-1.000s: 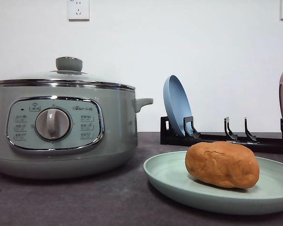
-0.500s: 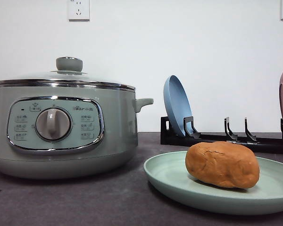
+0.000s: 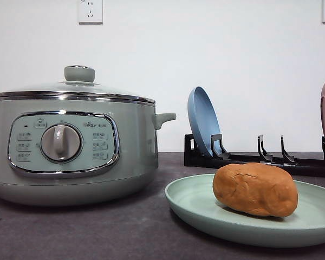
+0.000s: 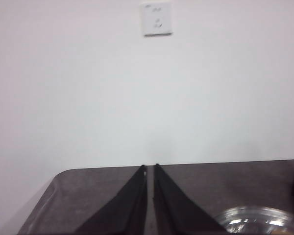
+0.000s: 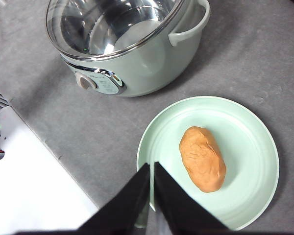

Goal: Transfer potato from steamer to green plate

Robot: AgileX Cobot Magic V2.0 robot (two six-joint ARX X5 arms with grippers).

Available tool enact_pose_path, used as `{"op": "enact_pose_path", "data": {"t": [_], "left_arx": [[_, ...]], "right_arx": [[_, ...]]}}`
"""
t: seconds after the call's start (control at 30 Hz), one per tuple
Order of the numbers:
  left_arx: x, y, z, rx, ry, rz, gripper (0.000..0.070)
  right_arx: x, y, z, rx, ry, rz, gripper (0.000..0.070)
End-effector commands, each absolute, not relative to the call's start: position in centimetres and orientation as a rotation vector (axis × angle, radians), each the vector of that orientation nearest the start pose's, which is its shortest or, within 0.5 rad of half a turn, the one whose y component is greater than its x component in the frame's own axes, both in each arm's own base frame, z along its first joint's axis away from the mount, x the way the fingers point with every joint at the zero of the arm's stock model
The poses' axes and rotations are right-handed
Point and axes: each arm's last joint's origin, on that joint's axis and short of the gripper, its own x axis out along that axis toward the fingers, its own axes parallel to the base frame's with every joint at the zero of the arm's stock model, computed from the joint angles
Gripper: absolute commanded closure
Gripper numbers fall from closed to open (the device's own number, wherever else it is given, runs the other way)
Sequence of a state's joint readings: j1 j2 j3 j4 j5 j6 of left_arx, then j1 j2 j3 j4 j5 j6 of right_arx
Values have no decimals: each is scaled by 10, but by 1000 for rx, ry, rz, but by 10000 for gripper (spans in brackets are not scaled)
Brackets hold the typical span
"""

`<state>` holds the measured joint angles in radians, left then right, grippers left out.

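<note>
Nearest on the grey worktop [image 3: 97, 233]: green plate [image 3: 206, 216], potato [image 3: 255, 189] lying on its centre. Left of it, apart: steamer [image 3: 70, 146], glass lid on. Behind: black rack [image 3: 260, 160] holding an upright blue plate [image 3: 202, 120]. Above: right pincer [image 5: 150, 169] pressed together, empty; left pincer [image 4: 150, 170] likewise closed, empty.

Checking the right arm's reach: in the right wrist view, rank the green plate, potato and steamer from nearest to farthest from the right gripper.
1. Green plate: its rim lies beside the right gripper.
2. Potato: lying on the plate, just past the near rim.
3. Steamer: farthest, across bare table.
</note>
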<state>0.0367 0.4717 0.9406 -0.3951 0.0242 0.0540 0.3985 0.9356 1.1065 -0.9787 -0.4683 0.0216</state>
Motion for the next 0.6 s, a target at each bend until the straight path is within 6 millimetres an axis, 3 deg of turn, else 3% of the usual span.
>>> {"op": "enact_pose_path", "data": {"t": [0.0,0.3,0.57], "left_arx": [[72,3,374,55,-85,30,685],[79,9,283,16,-32,160,685],[86,12,218,-19,35,234,685]], "right_arx": [[142,75,355,34,809,825,700],[142,75,355,34,810,825,700],[142,75,355,34,810,825,700]]}}
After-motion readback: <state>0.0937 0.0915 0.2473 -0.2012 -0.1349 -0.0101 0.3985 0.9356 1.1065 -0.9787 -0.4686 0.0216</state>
